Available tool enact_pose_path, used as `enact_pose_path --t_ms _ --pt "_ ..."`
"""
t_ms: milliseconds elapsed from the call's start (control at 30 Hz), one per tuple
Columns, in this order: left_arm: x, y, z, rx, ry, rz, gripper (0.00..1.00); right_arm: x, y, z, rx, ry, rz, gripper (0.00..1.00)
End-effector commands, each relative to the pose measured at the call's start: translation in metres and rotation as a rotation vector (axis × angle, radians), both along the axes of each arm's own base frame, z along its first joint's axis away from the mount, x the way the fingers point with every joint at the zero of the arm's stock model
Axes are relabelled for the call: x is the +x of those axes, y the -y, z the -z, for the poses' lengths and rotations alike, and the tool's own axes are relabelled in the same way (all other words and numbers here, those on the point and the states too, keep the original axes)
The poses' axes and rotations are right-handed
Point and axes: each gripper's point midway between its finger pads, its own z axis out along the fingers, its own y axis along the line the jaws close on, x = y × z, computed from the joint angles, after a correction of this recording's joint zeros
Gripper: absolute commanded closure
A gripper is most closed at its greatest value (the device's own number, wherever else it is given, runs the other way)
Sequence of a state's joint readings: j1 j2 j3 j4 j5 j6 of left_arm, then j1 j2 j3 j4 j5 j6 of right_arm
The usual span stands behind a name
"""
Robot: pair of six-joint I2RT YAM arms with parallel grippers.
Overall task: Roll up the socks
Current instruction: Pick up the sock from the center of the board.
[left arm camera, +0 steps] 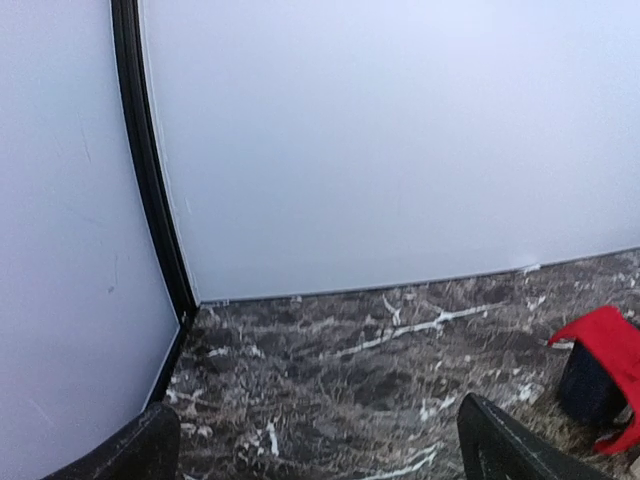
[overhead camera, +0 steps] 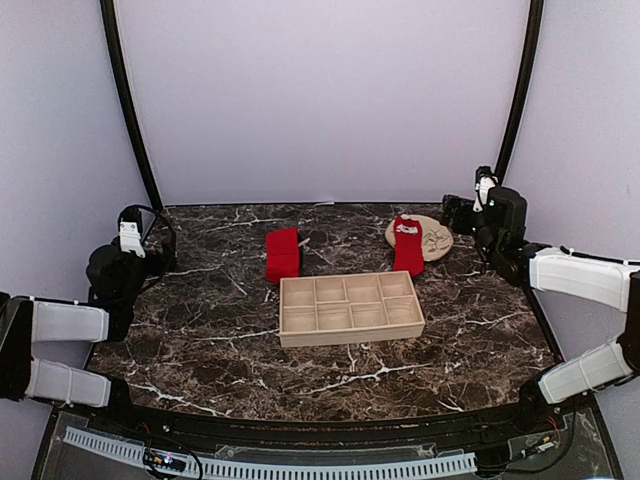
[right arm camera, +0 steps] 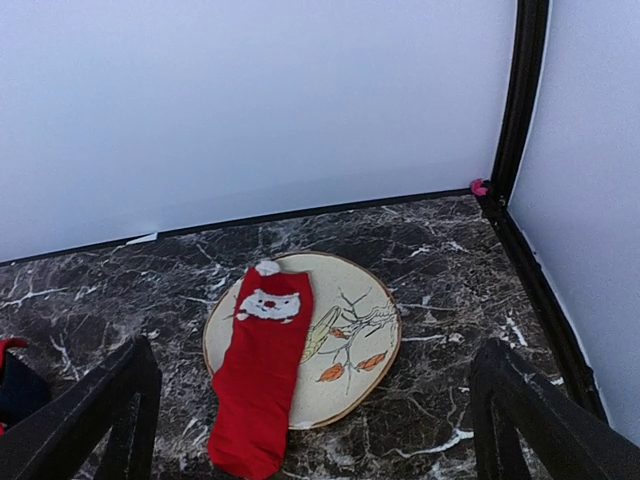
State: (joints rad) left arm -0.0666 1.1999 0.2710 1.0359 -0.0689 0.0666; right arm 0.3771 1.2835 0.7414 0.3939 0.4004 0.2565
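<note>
One red sock (overhead camera: pixel 408 245) with a white Santa print lies flat, partly on a round tan plate (overhead camera: pixel 432 238) and partly on the table; the right wrist view shows this sock (right arm camera: pixel 260 370) and the plate (right arm camera: pixel 355 345) clearly. The other red sock (overhead camera: pixel 282 254) is draped over a dark blue mug left of it; in the left wrist view the sock (left arm camera: pixel 610 350) covers the mug (left arm camera: pixel 588 390). My left gripper (overhead camera: pixel 133 222) is open at the far left. My right gripper (overhead camera: pixel 455 212) is open just right of the plate.
A tan wooden tray (overhead camera: pixel 350 308) with several empty compartments sits in the middle of the marble table, in front of the socks. White walls with black corner posts (overhead camera: pixel 130 110) enclose the back and sides.
</note>
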Motion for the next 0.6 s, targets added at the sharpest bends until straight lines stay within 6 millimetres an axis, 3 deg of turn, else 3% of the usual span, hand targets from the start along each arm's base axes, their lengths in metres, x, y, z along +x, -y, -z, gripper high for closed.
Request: enact_pose_path --t_ms 0,100,167,267,333,400,467,567 --pt "-0.010 0.008 -0.037 -0.149 0.048 0.041 0.01 0.009 0.019 -0.023 -0.037 0.072 0.154 0.00" --pt "-0.017 0.041 -0.063 -0.253 0.086 0.245 0.01 0.016 0.003 -0.035 -0.030 0.135 0.070 0.01" --pt "-0.008 0.067 -0.066 -0.274 0.022 0.353 0.01 0.026 -0.008 -0.039 -0.039 0.132 0.025 0.06" --pt "0.011 0.117 -0.053 -0.210 -0.140 0.472 0.01 0.045 -0.018 -0.026 -0.063 0.032 0.013 0.13" --pt "0.020 0.152 -0.042 -0.146 -0.220 0.538 0.01 0.056 -0.018 -0.007 -0.073 -0.061 0.039 0.17" --pt "0.027 0.179 -0.037 -0.086 -0.255 0.568 0.01 0.057 -0.016 0.003 -0.059 -0.106 0.062 0.19" --pt "0.033 0.200 -0.021 -0.054 -0.312 0.601 0.01 0.054 -0.017 0.011 -0.025 -0.124 0.058 0.21" --pt "0.045 0.220 0.003 -0.066 -0.398 0.642 0.01 0.055 -0.036 0.029 0.015 -0.188 -0.031 0.25"
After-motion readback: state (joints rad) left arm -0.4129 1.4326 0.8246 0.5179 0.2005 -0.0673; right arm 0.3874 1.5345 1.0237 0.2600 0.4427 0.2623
